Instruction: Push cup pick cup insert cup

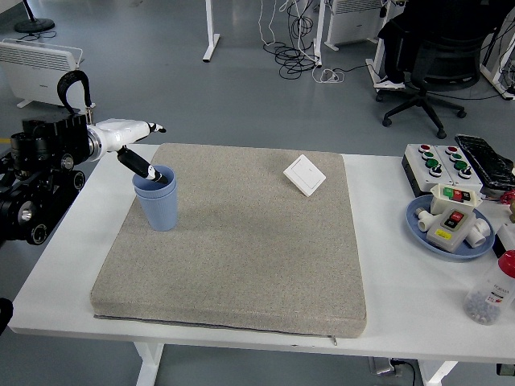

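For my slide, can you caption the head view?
Left hand hovers over nested blue cups on a grey mat.

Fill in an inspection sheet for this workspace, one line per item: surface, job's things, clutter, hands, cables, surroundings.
Surface: white table with a grey mat on it.
Job's things: two blue cups nested upright at the mat's left.
Clutter: white switch plate; button box; blue plate of switches; bottle.
Hands: left hand open above the cups, one finger at the rim; right hand not seen.
Cables: loose cables on the floor.
Surroundings: office chair, radiator.
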